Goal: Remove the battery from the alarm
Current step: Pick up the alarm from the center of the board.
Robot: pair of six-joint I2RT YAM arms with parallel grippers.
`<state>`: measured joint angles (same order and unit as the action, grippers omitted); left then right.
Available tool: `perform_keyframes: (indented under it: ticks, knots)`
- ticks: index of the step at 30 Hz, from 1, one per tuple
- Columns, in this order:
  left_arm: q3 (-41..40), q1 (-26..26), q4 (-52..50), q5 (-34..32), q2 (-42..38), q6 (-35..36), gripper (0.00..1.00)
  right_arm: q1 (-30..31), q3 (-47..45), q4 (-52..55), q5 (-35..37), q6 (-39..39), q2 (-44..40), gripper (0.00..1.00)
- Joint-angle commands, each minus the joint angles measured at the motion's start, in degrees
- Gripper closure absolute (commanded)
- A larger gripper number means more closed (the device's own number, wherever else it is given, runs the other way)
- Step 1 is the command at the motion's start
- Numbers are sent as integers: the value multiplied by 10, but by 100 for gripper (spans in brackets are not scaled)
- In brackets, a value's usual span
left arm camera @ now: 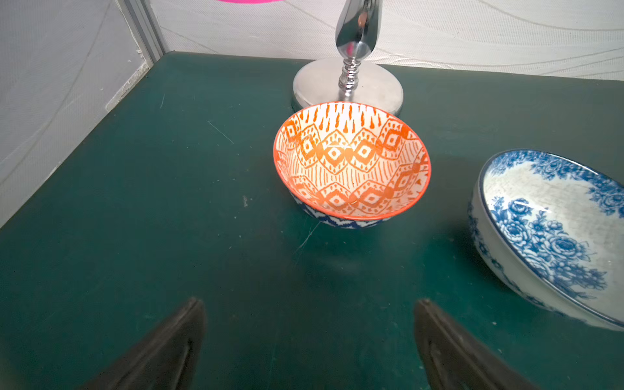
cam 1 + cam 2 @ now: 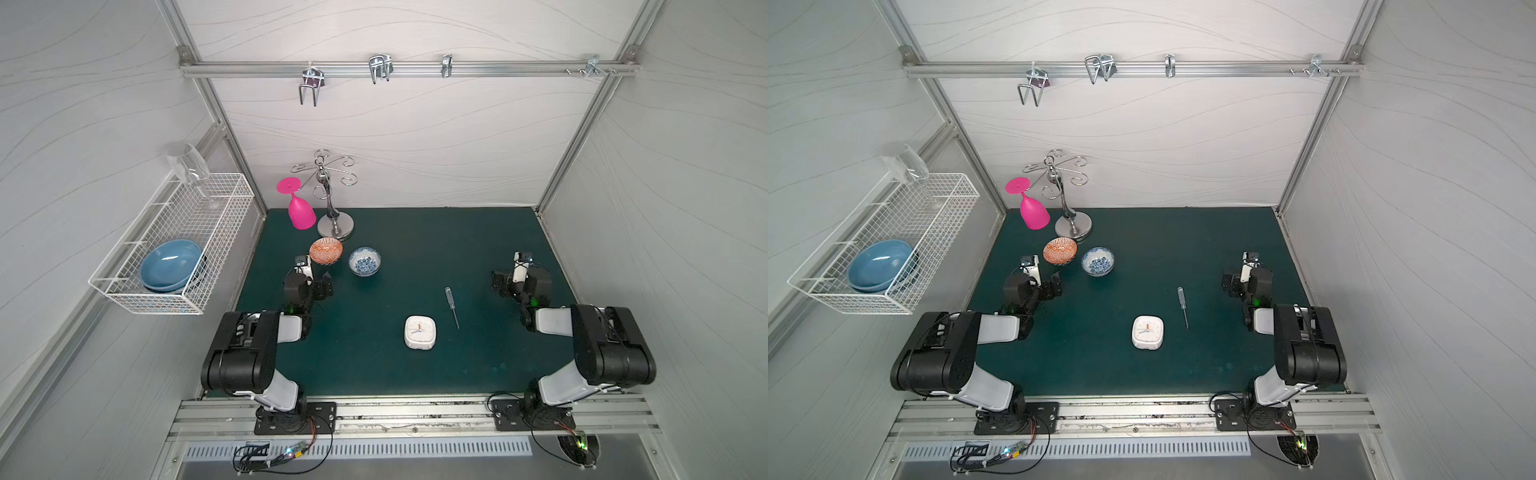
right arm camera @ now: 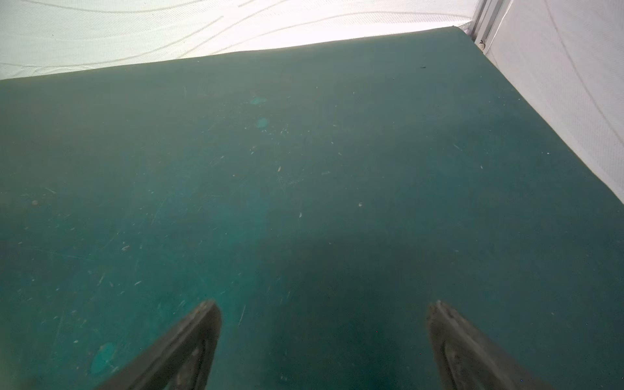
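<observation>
1. White wire basket [image 2: 216, 232] on the wall at my left side holds stacked blue dishes [image 2: 170, 264], two I think, and one clear glass [image 2: 187, 166].
2. Two small bowls stand on the green mat [image 2: 415, 249]: the orange bowl [image 1: 351, 162] and the blue flower bowl [image 1: 540, 236]. Each shows only its pattern inside.
3. One alarm [image 2: 420, 331] lies face up near the front middle of the mat. One screwdriver [image 2: 451, 306] lies just beside it, on my right, not touching.
4. The battery does not show from here.
5. One pink glass [image 2: 300, 210] is upside down and tilted at one shiny metal stand [image 2: 335, 224] at the back.
6. My left gripper [image 1: 309, 302] and my right gripper [image 3: 326, 304] both have their jaws spread wide, holding nothing, over the mat.
</observation>
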<state>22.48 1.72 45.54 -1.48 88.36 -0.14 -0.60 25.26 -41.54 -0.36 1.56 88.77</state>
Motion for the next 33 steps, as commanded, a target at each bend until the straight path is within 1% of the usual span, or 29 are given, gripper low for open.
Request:
perform_keyframes:
  ticks: [1, 16, 19, 20, 21, 22, 23, 24, 26, 28, 29, 31, 33]
  knots:
    - [16, 0, 24, 2, 6, 6, 0, 3, 10, -11, 3, -2, 6, 1]
    - [11, 0, 31, 2, 0, 3, 0, 3, 9, -12, 4, -2, 4, 1]
    - [-3, 0, 18, -14, -53, -1, 0, 3, 11, -8, 3, 2, 1, 1]
    - [-5, 0, -4, -23, -85, -4, 0, 1, 20, 20, 2, 3, -9, 1]
    - [-4, -1, -36, -29, -121, -7, 0, 0, 41, 75, 3, 7, -27, 1]
    - [3, -2, -81, -36, -166, -19, 0, -2, 71, 139, 4, 15, -53, 1]
    - [9, -1, -122, -39, -209, -52, 0, -4, 96, 213, 4, 33, -76, 1]
    - [14, -1, -148, -21, -231, -85, 0, -7, 119, 279, -6, 52, -100, 1]
    - [25, -2, -191, 30, -294, -172, 0, -7, 148, 372, -44, 84, -148, 1]
    - [41, -6, -259, 92, -334, -261, 0, -5, 154, 429, -98, 124, -197, 1]
    - [47, -12, -290, 125, -349, -295, 0, -4, 153, 452, -129, 146, -219, 1]
    - [60, -34, -351, 182, -374, -338, 2, -1, 150, 496, -189, 203, -264, 1]
    - [71, -76, -425, 226, -392, -357, 4, 8, 141, 530, -257, 258, -300, 1]
